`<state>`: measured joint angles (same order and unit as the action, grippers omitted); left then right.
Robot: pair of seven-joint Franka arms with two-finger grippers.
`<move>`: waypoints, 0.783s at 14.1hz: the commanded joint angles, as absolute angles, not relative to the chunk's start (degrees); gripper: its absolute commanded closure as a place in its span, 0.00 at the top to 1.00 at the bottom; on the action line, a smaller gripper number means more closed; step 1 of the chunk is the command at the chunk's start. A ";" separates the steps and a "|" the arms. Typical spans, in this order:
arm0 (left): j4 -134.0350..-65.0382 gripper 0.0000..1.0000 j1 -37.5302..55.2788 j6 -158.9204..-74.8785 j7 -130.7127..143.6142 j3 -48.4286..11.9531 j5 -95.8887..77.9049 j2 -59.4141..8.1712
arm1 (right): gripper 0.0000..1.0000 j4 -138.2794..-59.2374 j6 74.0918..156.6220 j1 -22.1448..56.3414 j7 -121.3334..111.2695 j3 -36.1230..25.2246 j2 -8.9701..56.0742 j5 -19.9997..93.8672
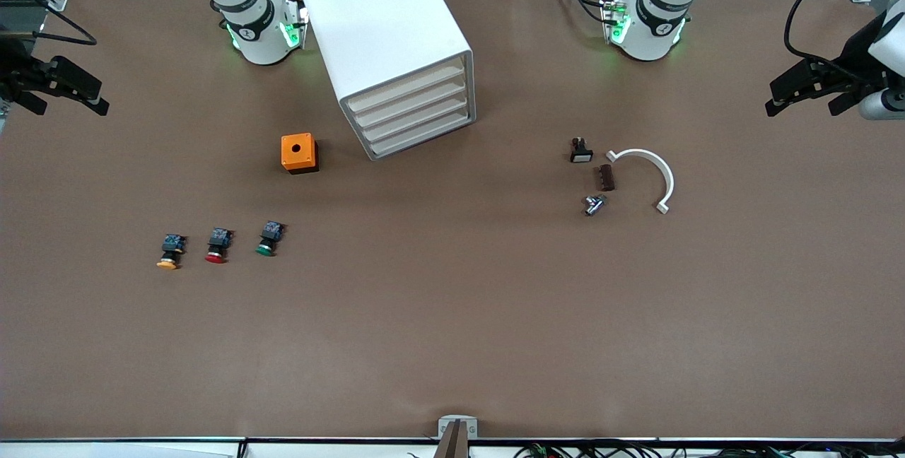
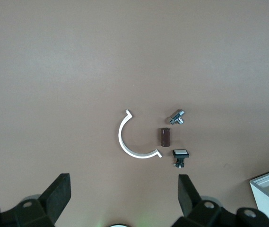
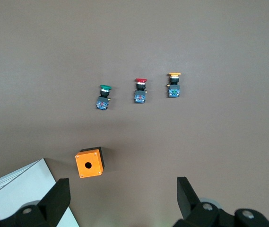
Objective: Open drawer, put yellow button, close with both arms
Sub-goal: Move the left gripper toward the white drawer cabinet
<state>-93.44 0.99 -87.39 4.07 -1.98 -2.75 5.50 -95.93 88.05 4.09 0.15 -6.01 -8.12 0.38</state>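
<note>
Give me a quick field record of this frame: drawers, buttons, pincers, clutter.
cabinet: white, between the arm bases
drawer: top one shut, as are the three below
yellow button: on the table, toward the right arm's end, in a row with the red button and green button
orange box: between the cabinet and the button row
left pincer: open, empty, waiting over the table edge
right pincer: open, empty, waiting over the table edge
clutter: white arc and three small parts beside it
progress: nothing started
</note>
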 commanded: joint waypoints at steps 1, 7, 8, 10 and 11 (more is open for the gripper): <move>-92.11 1.00 1.23 -86.22 4.57 -1.67 -1.93 4.92 | 1.00 -97.56 88.33 3.78 -0.44 -5.98 -9.67 0.88; -92.02 1.00 -0.08 -86.22 4.04 -1.23 -2.02 3.96 | 1.00 -97.56 88.33 3.60 -0.53 -6.06 -9.67 0.88; -91.93 1.00 -1.22 -86.31 3.96 -1.32 -2.20 3.78 | 1.00 -97.56 88.33 3.60 -0.53 -6.06 -9.58 0.97; -90.28 1.00 -1.58 -86.31 4.22 -1.23 -2.11 1.25 | 1.00 -97.56 88.24 3.60 -0.53 -6.06 -9.67 0.88; -89.74 1.00 -2.02 -86.40 4.57 -1.23 -2.02 0.10 | 1.00 -97.56 88.24 3.52 -0.53 -6.06 -9.67 0.88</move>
